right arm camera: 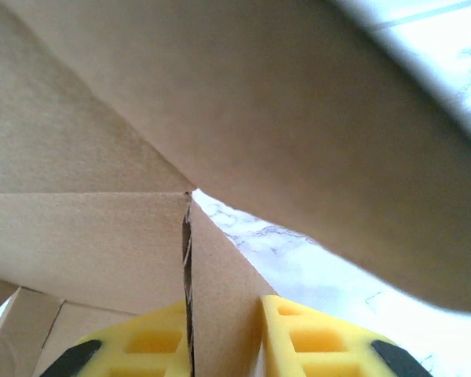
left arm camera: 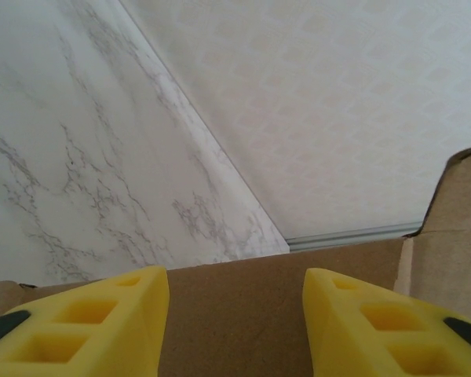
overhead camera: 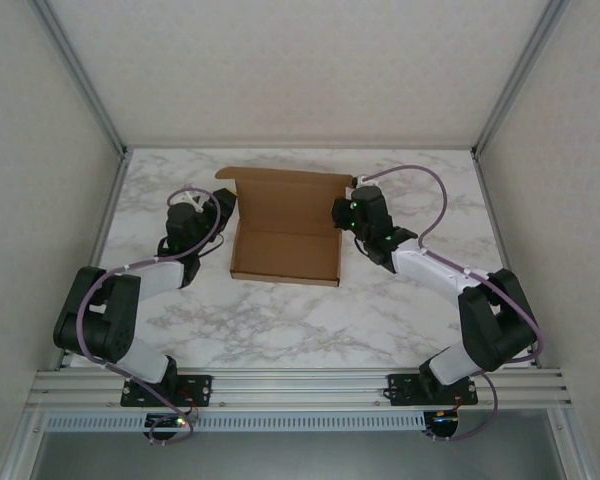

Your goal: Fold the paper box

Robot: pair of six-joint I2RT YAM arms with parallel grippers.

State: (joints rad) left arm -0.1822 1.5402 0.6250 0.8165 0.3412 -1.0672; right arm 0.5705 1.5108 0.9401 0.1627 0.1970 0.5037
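Nearest the lens in the right wrist view, the right gripper is seen clamped on a thin upright flap of the paper box, the cardboard filling the gap between its yellow fingers. If this pinch is pulled sideways rather than swung about the crease, the flap is judged likely to buckle or to tear at the slit beside it. In the left wrist view the left gripper is shown with its jaws apart; a brown wall spans the lower frame behind them and nothing is gripped. Because that side is unheld, the light box may be dragged or turned across the smooth marble table by any pull from the right arm, and the side wall may fall back outward. In the top view the box is placed at the centre of the frame, slightly above the middle, between the two grippers. It is shown as plain brown cardboard, half formed: a flat floor toward the lower edge, low side walls, and a broad panel raised along the upper edge, with small tabs at both upper corners.
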